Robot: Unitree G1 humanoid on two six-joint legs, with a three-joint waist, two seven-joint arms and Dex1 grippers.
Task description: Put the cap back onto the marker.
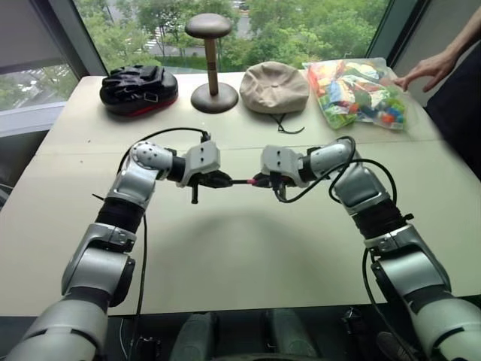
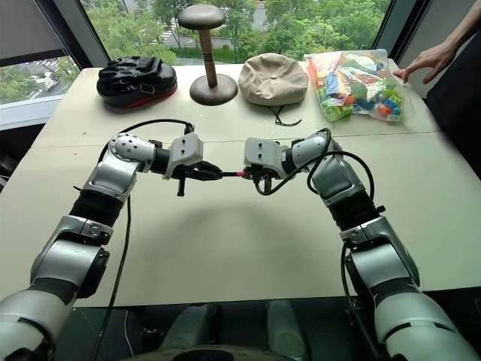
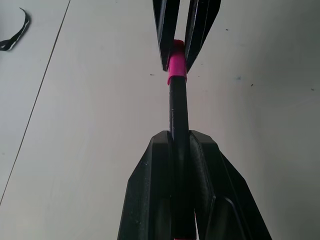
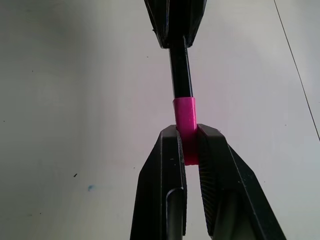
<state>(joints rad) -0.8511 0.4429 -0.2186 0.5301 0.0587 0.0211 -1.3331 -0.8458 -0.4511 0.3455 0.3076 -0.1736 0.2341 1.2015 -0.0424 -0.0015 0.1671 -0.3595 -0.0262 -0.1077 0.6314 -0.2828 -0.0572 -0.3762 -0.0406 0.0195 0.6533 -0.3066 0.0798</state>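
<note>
Pale matte worktop (image 1: 248,256) under a window. Left hand (image 1: 225,180) clenches the marker (image 3: 178,112), a slim glossy black stick; right hand (image 1: 259,180) pinches the cap (image 4: 185,125), a smooth pink cylinder, over the worktop's middle. Cap sits on the tip; likely a straight final push remains. Beige hat (image 1: 274,86) lies by the far edge.

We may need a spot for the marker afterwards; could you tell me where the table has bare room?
The table is bare below both grippers. Its far edge is crowded: black helmet, wooden stand, beige hat, toy bag, a person's hand.
</note>
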